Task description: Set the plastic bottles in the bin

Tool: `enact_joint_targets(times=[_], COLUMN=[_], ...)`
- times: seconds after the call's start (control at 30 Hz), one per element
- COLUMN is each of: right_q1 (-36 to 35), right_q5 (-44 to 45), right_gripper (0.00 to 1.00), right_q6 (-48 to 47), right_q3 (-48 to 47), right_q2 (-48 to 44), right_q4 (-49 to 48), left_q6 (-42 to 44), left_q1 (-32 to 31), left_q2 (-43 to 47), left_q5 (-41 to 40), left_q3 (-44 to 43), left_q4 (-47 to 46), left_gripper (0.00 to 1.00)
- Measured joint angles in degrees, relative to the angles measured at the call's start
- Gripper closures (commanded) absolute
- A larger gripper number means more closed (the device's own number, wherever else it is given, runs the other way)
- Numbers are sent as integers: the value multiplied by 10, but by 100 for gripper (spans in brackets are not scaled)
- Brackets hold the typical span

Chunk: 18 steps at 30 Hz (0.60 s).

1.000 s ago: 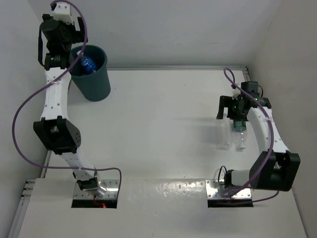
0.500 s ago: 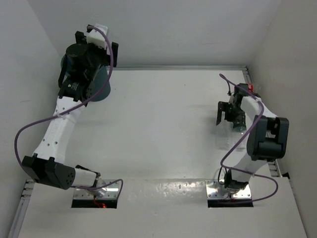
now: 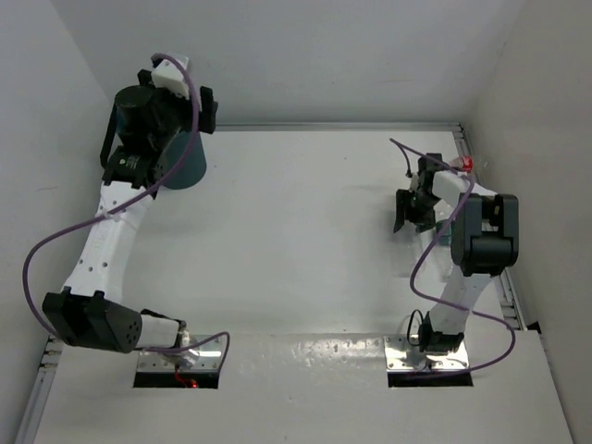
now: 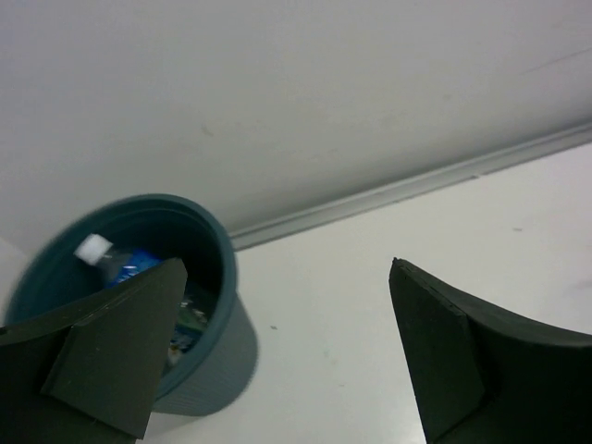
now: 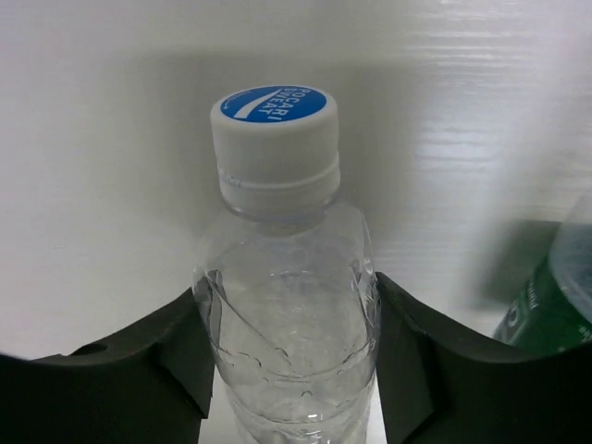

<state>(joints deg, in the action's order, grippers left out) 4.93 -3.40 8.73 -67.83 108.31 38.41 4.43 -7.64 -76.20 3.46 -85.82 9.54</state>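
The left arm (image 3: 106, 236) hides most of the bin (image 3: 190, 166) (only its side shows) from above.

A tiny red object (image 3: 467, 164) sits near the far right corner of the white table (image 3: 305, 231).

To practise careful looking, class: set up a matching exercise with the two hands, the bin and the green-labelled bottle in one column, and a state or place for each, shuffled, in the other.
Column one:
1. left hand
2. right hand
3. bin
4. green-labelled bottle

Column two:
a. shut on the white-capped bottle
b. holds a blue-labelled bottle
c. open, nothing between its fingers
d. ungripped, beside the gripped bottle

Pairs: 1-c, 2-a, 3-b, 4-d
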Motion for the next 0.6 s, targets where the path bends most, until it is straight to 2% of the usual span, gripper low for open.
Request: enact_joint_targets(times=[0.07, 0.2, 0.27, 0.4, 0.6], right_q1=[-7, -14, -15, -34, -147], right_q5=[-16, -92, -143, -226, -277], right_gripper=[75, 81, 84, 87, 88], right_q6=[6, 41, 81, 189, 311], right_q3=[-17, -88, -137, -234, -315], right_q2=[0, -17, -41, -109, -181], right_q4=[10, 48, 42, -23, -156], left_q6=[-37, -98, -119, -158, -223], left_q1=[33, 69, 45, -46, -157], left_q2=[0, 5, 10, 15, 9], left_q5=[69, 258, 347, 457, 493], left_q3=[6, 32, 53, 94, 117], left_q4=[2, -7, -10, -15, -66], left_gripper=[1, 1, 1, 1, 1])
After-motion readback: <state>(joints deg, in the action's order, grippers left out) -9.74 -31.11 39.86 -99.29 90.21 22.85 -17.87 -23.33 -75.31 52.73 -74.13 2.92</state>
